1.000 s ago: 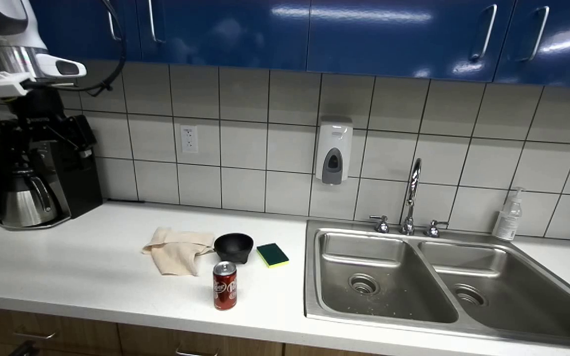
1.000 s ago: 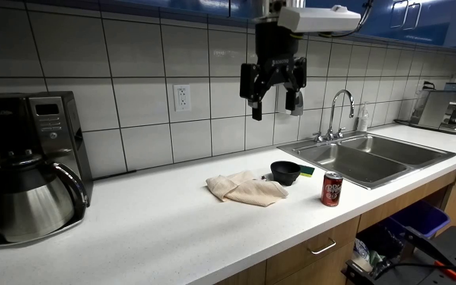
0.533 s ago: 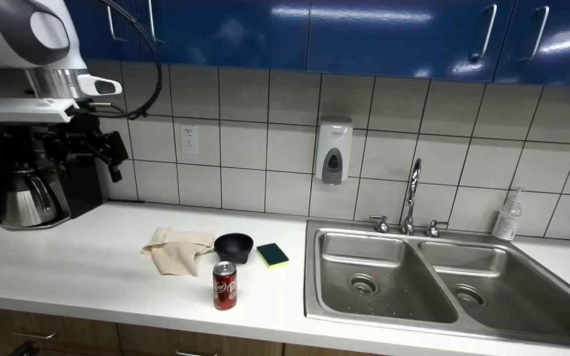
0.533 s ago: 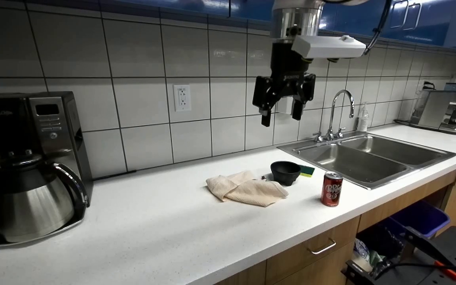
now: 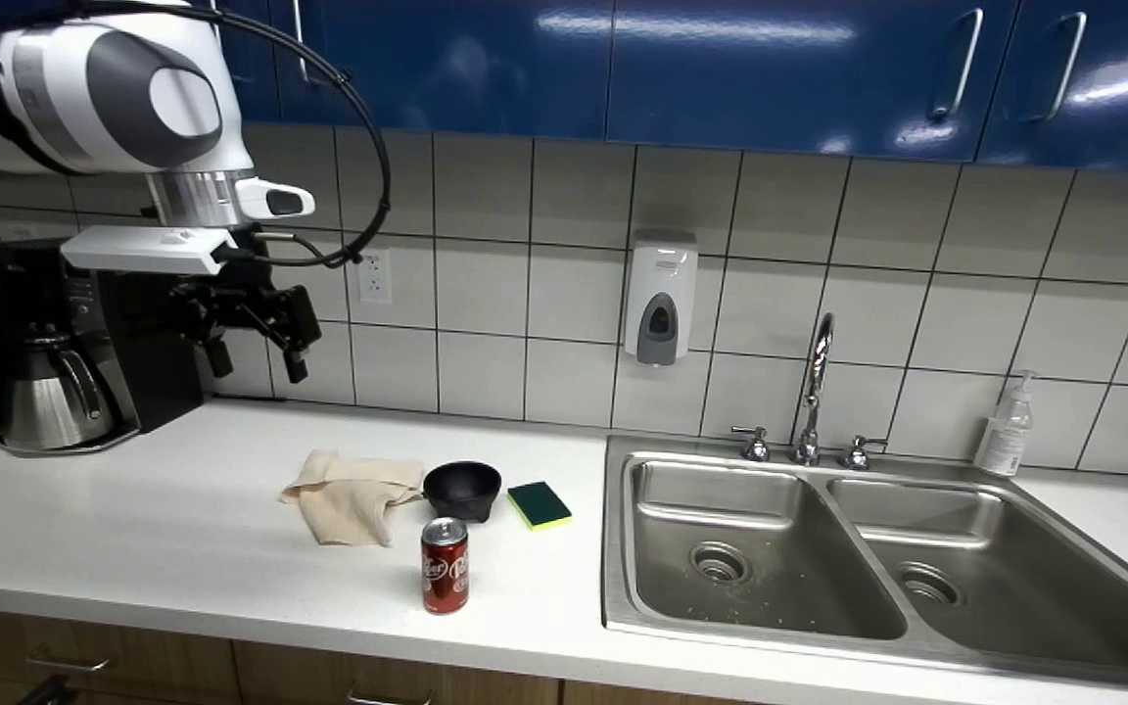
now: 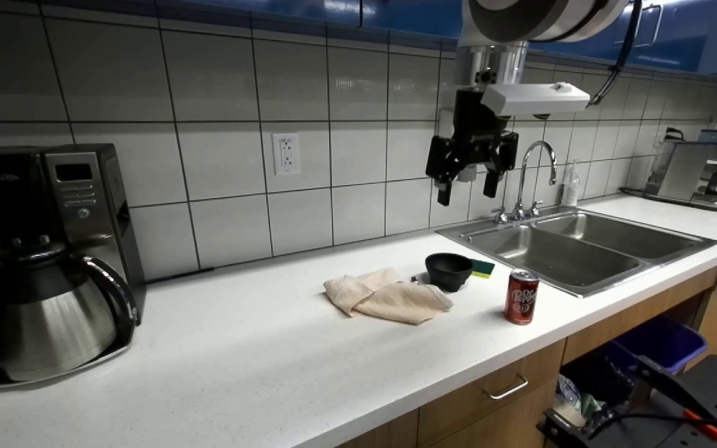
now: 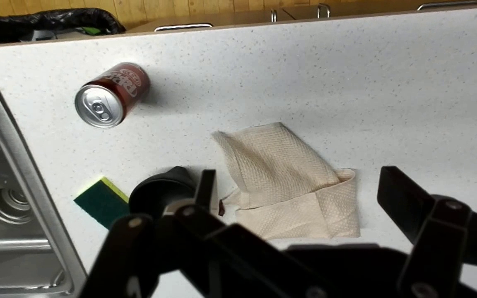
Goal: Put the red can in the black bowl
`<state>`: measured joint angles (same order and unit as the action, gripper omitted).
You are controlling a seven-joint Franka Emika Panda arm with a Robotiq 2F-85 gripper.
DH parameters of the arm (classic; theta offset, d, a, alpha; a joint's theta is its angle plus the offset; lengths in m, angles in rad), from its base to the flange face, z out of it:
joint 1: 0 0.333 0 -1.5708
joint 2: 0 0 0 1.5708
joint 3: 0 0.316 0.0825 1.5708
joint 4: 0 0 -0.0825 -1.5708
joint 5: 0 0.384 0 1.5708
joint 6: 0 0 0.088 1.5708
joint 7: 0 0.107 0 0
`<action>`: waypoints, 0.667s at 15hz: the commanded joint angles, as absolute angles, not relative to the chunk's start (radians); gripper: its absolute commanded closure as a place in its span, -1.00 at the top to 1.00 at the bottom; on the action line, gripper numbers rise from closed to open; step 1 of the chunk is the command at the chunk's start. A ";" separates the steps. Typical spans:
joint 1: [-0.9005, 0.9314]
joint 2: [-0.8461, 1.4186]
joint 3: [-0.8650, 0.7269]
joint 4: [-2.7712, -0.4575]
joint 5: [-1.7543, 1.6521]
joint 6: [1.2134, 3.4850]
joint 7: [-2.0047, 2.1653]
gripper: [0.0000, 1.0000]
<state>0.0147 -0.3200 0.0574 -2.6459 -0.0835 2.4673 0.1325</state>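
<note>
Down toward the round black bowl [image 6: 449, 274] came black jointed fingers [image 6: 444, 194], spread and empty; centring over the dark-red cylindrical metal can [image 6: 521, 298] near it seemed wise.

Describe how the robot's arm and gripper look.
The arm is white with dark grey panels, a silvery metal collar, and a looping black cable. A white, bar-shaped housing is mounted above the gripper, which is black with two jointed fingers.
</note>
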 commanded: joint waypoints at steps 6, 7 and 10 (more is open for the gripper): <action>-0.064 -0.182 0.009 -2.617 -0.157 2.551 0.129 1.00; -0.069 -0.168 0.003 -2.614 -0.162 2.557 0.129 1.00; -0.088 -0.122 -0.017 -2.600 -0.187 2.571 0.139 1.00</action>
<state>-0.0614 -0.1745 -0.0052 -2.6328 -0.1473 2.5544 0.1324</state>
